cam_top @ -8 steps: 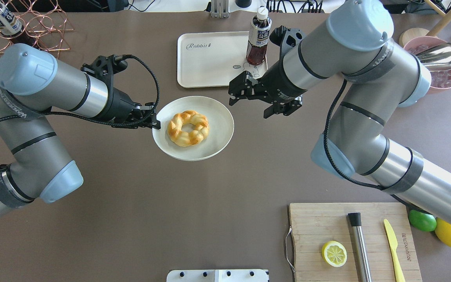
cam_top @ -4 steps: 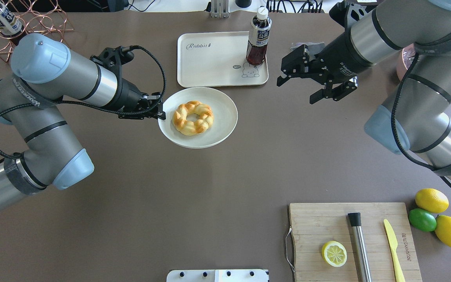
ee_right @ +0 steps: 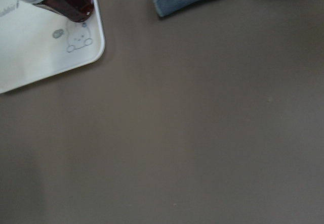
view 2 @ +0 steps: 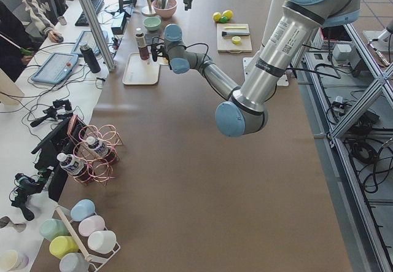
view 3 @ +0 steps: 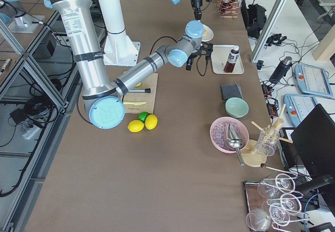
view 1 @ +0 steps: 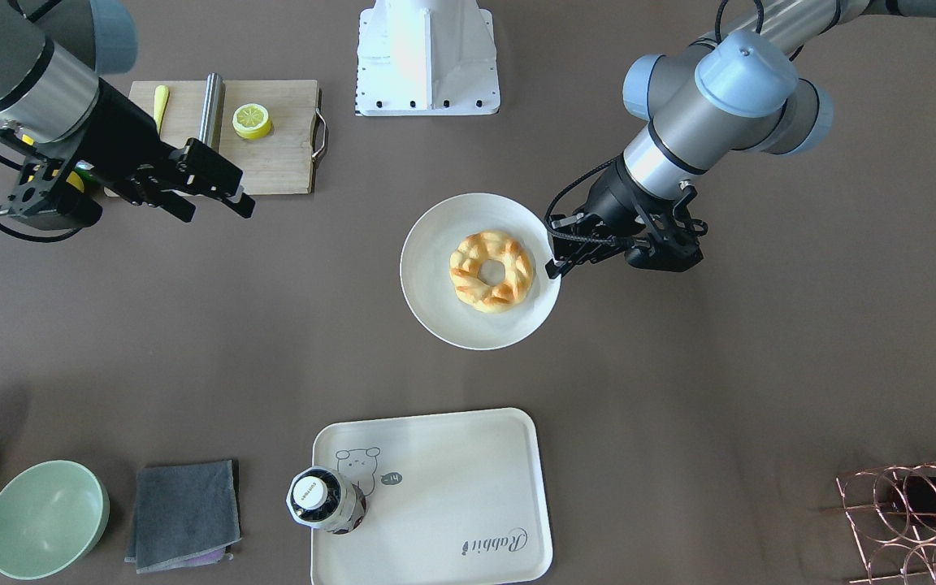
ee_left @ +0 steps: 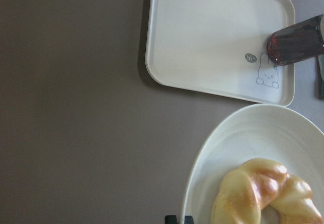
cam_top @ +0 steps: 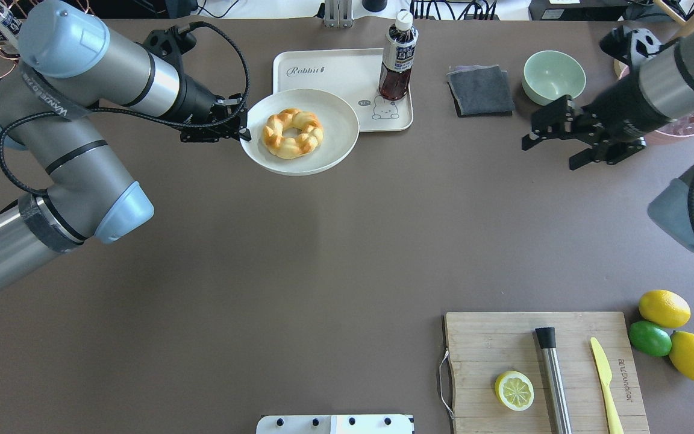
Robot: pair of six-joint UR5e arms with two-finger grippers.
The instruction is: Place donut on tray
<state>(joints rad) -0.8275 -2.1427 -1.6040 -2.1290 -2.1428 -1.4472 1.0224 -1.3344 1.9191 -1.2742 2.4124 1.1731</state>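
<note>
Golden donut (cam_top: pixel 293 133), one, one plate (cam_top: pixel 338 147), one tray (cam_top: pixel 335 75), one bottle (cam_top: pixel 397 57)

From overhead, the donut (cam_top: pixel 293 133) lies on the plate (cam_top: pixel 338 138), whose 9 o'clock rim the left tool (cam_top: pixel 243 128) pinches. The plate overlaps the tray (cam_top: pixel 341 69) at its 7 o'clock corner — the facing view shows it short of the tray. A bottle (cam_top: pixel 396 60) stands on the tray at 3 o'clock; further toward 3 lie a cloth (cam_top: pixel 481 90), then a bowl (cam_top: pixel 553 77). The right tool (cam_top: pixel 547 157) hangs at 6 o'clock from the bowl. The cutting board (cam_top: pixel 485 343) — a lemon half (cam_top: pixel 514 390) on it — lies at 5 o'clock on the tabletop (cam_top: pixel 323 271).
</note>
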